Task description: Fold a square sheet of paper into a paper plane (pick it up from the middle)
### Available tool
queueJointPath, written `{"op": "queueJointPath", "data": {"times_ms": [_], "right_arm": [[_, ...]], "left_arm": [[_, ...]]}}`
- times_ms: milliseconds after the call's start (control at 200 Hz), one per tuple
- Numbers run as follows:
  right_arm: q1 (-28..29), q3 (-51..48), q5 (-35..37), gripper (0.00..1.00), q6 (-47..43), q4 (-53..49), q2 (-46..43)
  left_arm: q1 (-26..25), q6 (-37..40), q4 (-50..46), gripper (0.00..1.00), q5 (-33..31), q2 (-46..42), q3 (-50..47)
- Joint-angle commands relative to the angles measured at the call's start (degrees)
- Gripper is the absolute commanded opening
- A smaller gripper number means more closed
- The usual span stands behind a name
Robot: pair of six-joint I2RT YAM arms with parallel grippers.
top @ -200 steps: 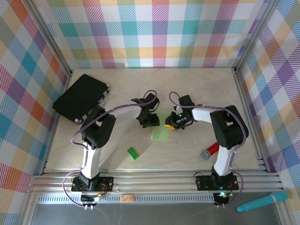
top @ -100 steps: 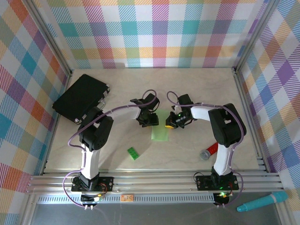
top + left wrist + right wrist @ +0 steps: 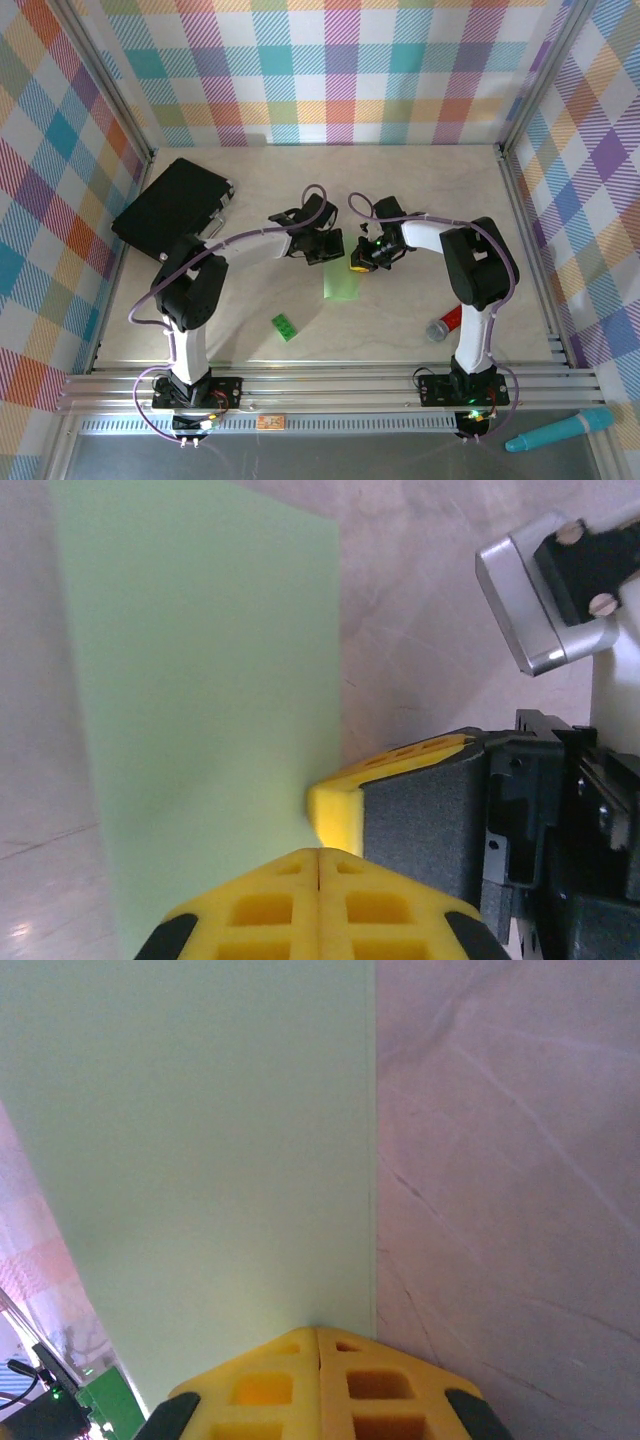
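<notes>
A pale marbled table [image 3: 430,200], walled in bright plaid, carries the square sheet of paper [image 3: 342,284] near its middle. The sheet shows as a narrow pale-green strip, matte and plain, whose long axis runs from the far side toward the near edge. Both tools meet over it, the right one nearer the near edge than the left. The left gripper [image 3: 322,250] sits at the far-left corner and the right gripper [image 3: 358,265] just beside it about midway along the right long edge. In each wrist view the yellow fingers are pressed together, but the left ones are raised above the sheet and empty; only the right ones appear clamped on its right long edge. I cannot tell whether the near end is lifted or resting.
</notes>
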Motion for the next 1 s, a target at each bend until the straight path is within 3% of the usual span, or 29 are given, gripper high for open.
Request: {"op": "queueJointPath", "data": {"times_ms": [0,595,995], "right_arm": [[0.61,-2.83,10.69,0.05,-0.64,-5.15,5.70],[0.54,-2.95,16.61,0.05,0.24,-9.49,8.27],[0.58,-2.55,21.52,0.05,0.36,-12.67,10.03]], "left_arm": [[-0.36,-3.47,4.83,0.00,3.69,2.33,-1.45],[4.62,-0.58,5.71,0.00,8.09,6.41,-8.13],[12.28,3.30,5.82,0.00,10.52,-0.75,-16.23]]}}
